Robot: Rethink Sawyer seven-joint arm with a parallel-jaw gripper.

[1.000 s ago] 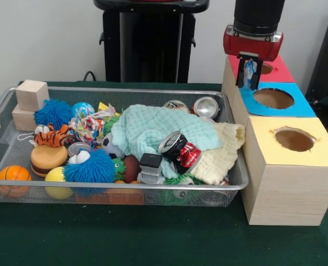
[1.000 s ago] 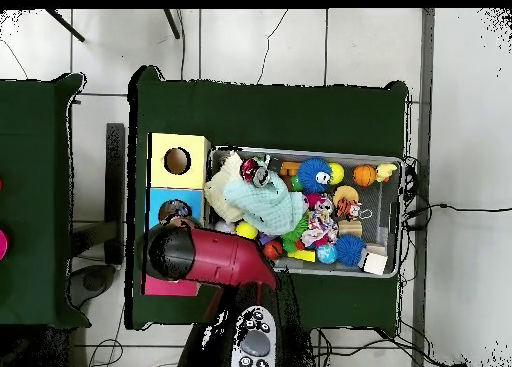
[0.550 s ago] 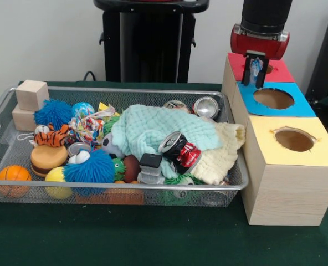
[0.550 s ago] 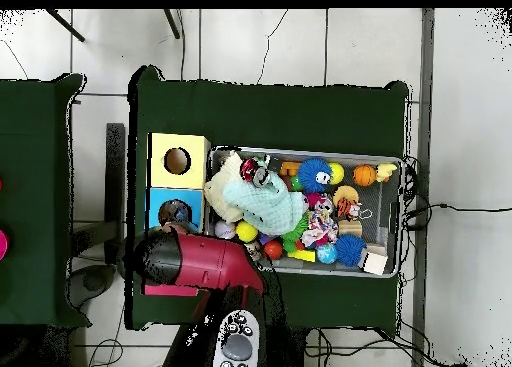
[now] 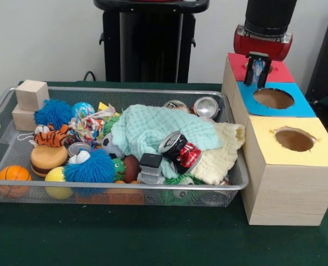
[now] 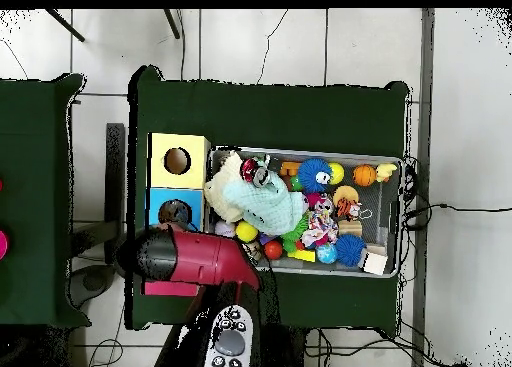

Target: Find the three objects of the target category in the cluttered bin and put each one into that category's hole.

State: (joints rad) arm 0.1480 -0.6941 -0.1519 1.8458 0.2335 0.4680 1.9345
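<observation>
Gripper: I see my red-and-black gripper (image 5: 257, 71) still over the border between the blue panel and the red panel (image 5: 262, 68).
Grip: fingers nearly closed on something small and bluish.
Meaning: release looks close.

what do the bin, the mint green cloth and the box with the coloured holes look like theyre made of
Bin: metal wire mesh, silvery; you can see through its walls.
Mint green cloth: soft knitted or waffle-textured fabric, matte, bumpy surface.
Box: apparently light wood or wood-look board, grain lines visible, topped with matte red, blue and yellow sheets, likely paper or card.
</observation>
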